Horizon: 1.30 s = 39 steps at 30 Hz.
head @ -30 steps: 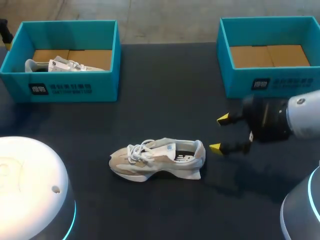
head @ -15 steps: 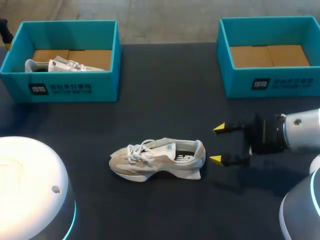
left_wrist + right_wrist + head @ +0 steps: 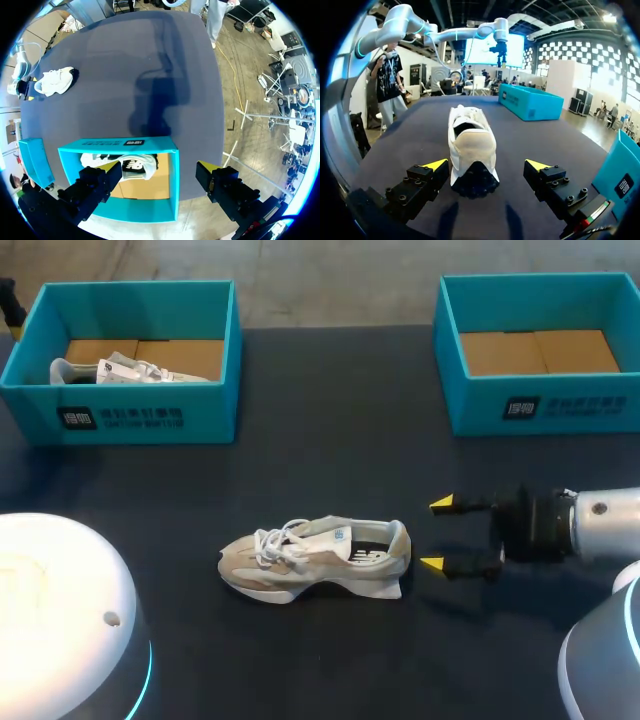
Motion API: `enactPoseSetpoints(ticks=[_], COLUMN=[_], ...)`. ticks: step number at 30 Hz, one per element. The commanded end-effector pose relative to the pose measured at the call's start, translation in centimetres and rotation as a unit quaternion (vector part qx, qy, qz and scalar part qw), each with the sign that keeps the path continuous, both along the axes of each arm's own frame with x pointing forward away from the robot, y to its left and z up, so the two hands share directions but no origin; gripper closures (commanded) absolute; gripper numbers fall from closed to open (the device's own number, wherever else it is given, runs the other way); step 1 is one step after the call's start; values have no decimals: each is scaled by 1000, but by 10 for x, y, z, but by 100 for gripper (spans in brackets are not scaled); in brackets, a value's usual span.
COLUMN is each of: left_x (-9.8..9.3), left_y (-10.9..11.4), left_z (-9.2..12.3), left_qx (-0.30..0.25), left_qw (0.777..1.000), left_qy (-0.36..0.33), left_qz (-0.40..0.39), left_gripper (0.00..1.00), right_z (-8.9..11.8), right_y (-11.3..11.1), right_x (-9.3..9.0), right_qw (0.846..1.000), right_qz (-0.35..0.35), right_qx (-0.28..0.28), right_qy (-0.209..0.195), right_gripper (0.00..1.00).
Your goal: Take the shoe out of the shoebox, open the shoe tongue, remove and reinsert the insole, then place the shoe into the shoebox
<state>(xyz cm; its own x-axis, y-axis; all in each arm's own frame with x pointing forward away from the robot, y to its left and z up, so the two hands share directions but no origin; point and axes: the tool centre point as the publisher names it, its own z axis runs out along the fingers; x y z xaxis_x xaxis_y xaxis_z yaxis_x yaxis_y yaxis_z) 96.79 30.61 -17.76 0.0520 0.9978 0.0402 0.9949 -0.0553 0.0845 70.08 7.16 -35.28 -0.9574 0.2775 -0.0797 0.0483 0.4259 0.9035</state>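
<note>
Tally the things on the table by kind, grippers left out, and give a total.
Shoes: 2 (the loose shoe, the boxed shoe)
Shoeboxes: 2 (the left shoebox, the right shoebox)
Total: 4

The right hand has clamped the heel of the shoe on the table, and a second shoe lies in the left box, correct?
Not clamped: the right wrist view shows the right hand open, with gaps between its fingers and the heel of the shoe. A second shoe does lie in the left box.
</note>
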Motion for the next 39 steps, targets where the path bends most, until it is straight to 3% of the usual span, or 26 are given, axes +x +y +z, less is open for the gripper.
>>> enactPoseSetpoints(ticks=[1, 6, 14, 39], left_x=[-1, -1, -1, -1], left_y=[0, 0, 0, 0], left_z=[0, 0, 0, 0], left_qx=[1, 1, 1, 1], left_qw=[1000, 1000, 1000, 1000], left_qy=[-2, -2, -2, -2], left_qz=[0, 0, 0, 0], left_gripper=[0, 0, 0, 0], right_z=[-5, -25, -45, -57], right_y=[-5, -33, -43, -18], right_x=[0, -4, -4, 3], right_qw=[1000, 999, 998, 996], right_qz=[0, 2, 46, 58], right_qx=[2, 41, 52, 54], right_qy=[7, 15, -8, 30], right_gripper=[0, 0, 0, 0])
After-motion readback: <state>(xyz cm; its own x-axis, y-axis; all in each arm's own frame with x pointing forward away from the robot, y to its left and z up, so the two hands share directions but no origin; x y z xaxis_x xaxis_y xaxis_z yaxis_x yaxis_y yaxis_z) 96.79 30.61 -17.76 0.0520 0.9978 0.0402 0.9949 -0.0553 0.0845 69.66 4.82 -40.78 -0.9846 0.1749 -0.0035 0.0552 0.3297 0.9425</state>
